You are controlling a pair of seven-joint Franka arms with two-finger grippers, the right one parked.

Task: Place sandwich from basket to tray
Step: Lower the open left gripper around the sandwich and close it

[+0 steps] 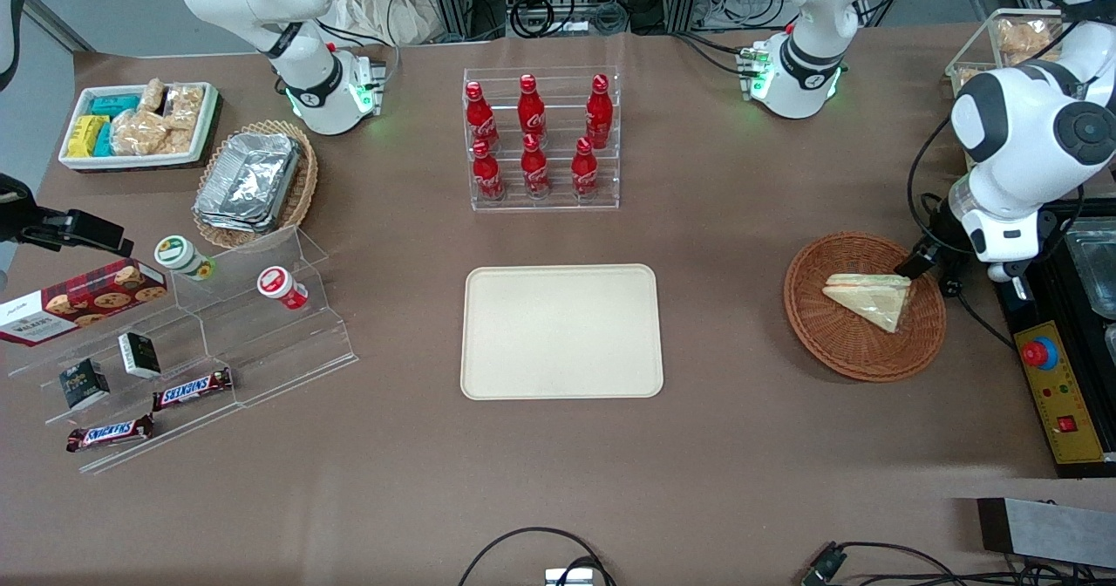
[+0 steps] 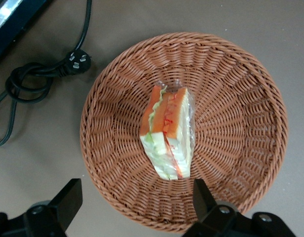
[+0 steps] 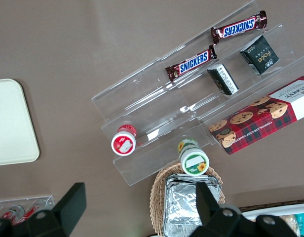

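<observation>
Above the basket (image 2: 184,131) our gripper (image 2: 134,200) hangs wide open and empty over the sandwich (image 2: 168,133), whose slick wrap, we judge, may slip from the fingers.

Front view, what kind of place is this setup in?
Probably a robotics lab staged as a snack counter: soda bottles in a clear rack, Snickers bars on a stand. The gripper hangs open above the sandwich in the basket, near the tray.

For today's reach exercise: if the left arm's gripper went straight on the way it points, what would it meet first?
Probably the sandwich in the basket: the open gripper hangs above its end, though depth is unclear.
</observation>
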